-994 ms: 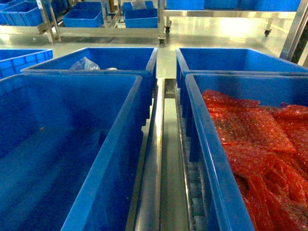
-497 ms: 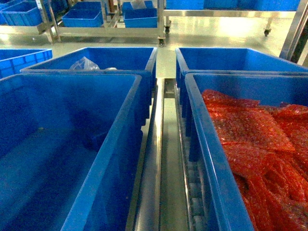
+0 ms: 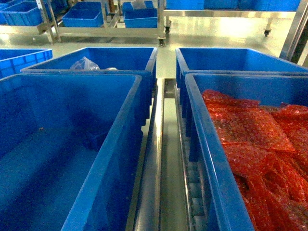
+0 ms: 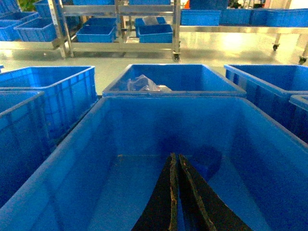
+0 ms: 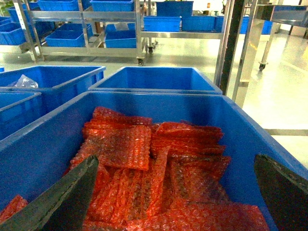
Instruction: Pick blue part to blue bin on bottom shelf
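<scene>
Left gripper (image 4: 176,202) closed and empty above the blue bin (image 4: 144,192); right gripper (image 5: 178,192) open over red bubble-wrap bags (image 5: 159,163); locate blue part before descending.

Bright overhead light, floor (image 3: 216,33) glare, soft focus

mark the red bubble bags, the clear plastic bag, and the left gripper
red bubble bags (image 5: 159,163), right wrist view, middle of the pile.
clear plastic bag (image 4: 143,83), left wrist view, crumpled top.
left gripper (image 4: 176,168), left wrist view, between the fingertips.

red bubble-wrap bags (image 3: 260,144) fill the right bin (image 3: 207,144); clear bag (image 3: 84,63) behind.
</scene>
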`<state>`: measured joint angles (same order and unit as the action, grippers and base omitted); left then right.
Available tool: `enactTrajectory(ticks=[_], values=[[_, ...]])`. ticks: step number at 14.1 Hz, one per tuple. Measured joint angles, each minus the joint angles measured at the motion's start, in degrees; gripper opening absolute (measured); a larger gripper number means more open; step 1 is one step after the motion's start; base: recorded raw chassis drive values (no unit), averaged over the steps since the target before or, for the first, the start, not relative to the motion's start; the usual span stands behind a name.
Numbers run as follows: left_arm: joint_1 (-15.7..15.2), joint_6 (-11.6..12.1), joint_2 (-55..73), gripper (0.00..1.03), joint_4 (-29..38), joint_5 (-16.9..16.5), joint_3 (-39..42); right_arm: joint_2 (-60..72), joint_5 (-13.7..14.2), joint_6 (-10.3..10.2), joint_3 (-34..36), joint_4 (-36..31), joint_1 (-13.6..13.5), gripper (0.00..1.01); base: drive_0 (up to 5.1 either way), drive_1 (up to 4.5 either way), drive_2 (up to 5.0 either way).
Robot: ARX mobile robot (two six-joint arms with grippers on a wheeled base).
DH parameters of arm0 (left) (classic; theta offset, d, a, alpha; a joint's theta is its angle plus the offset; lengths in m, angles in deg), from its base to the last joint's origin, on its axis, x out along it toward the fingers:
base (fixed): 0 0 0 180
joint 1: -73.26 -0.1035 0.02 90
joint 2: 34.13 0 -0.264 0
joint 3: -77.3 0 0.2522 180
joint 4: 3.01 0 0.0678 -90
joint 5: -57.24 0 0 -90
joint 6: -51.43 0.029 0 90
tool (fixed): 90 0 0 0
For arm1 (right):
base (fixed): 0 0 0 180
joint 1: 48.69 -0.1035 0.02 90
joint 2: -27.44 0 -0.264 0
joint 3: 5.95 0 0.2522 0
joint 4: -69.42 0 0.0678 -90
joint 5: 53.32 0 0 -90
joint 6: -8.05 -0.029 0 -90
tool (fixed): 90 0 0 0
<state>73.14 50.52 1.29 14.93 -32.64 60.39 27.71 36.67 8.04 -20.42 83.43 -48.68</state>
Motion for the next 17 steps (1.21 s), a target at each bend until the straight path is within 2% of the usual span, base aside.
enactTrajectory(ticks=[2, 9, 17], values=[[0.24, 0.04, -2.60, 0.02, 0.66, -0.09, 2.56, 0.00, 0.02, 0.00, 0.00, 0.04, 0.00, 0.98, 0.0, 0.00, 0.0], [0.22, 0.04, -17.33, 0.02, -13.46, -0.09, 2.56, 0.00, 0.02, 0.00, 0.00, 0.04, 0.00, 0.98, 0.0, 0.00, 0.0], [0.24, 0.04, -21.07, 0.02, -17.22, -0.09, 2.56, 0.00, 0.02, 0.00, 0.00, 0.02, 0.00, 0.98, 0.0, 0.00, 0.0]])
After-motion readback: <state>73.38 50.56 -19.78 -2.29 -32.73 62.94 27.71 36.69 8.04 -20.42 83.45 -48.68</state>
